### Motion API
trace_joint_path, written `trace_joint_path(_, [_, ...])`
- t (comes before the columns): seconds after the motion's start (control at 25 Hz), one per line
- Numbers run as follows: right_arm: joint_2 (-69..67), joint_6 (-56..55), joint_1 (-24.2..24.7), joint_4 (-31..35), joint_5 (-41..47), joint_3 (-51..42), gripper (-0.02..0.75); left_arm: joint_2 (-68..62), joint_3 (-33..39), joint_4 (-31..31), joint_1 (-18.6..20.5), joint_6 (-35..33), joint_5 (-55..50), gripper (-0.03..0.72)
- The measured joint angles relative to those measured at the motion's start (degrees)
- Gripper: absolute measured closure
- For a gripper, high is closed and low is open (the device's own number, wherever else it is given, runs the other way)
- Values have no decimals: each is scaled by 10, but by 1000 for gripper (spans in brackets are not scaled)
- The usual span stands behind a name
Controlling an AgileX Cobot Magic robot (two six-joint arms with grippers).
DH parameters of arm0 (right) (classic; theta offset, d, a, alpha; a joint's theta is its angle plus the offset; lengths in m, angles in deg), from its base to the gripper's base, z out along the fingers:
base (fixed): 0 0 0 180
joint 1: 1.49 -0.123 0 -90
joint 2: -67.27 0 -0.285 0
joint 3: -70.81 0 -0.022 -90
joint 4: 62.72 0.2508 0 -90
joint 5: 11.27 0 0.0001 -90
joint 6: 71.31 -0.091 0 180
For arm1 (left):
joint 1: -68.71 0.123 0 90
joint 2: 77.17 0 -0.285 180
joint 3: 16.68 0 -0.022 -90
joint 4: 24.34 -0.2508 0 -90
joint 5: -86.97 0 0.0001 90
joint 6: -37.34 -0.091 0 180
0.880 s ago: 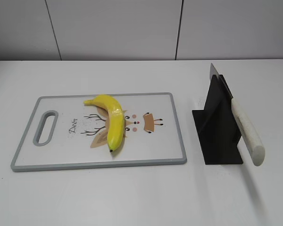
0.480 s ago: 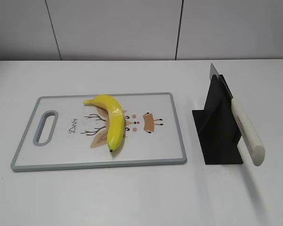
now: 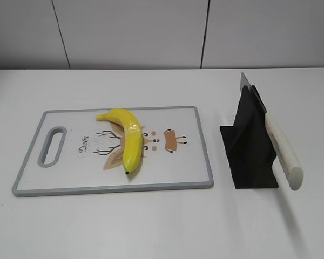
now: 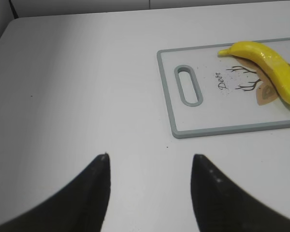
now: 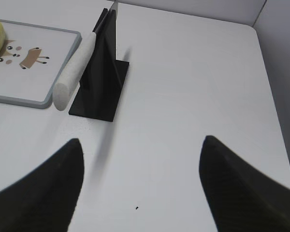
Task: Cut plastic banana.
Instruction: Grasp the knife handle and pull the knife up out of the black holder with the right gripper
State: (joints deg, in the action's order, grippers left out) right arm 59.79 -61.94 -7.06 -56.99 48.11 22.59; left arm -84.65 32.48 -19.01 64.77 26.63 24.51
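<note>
Plastic banana (image 3: 127,139) on cutting board (image 3: 197,162), knife (image 3: 281,149) in black stand (image 3: 248,145), left gripper (image 4: 150,166) and right gripper (image 5: 141,159) apparently spread, empty

Detected no shift anywhere across the exterior views: nothing moved, appeared or left between the earlier moments and this one.

A white table (image 3: 151,226) carries a cutting board (image 3: 70,183) with a grey rim, a slot handle (image 3: 52,146) at its left end and a cartoon deer print (image 3: 162,140) with the word "Deer" near the middle. Just right of the board stands a black knife stand (image 3: 248,145). A knife (image 3: 283,154) with an off-white handle rests slanted in it, handle toward the near side, blade tip poking out at the far top.
</note>
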Motion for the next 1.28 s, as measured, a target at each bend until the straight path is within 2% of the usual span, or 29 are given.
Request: trace_joint_path(1.28, [0,-12,0,0,0,7,168,0,0,0,0,0,0,189])
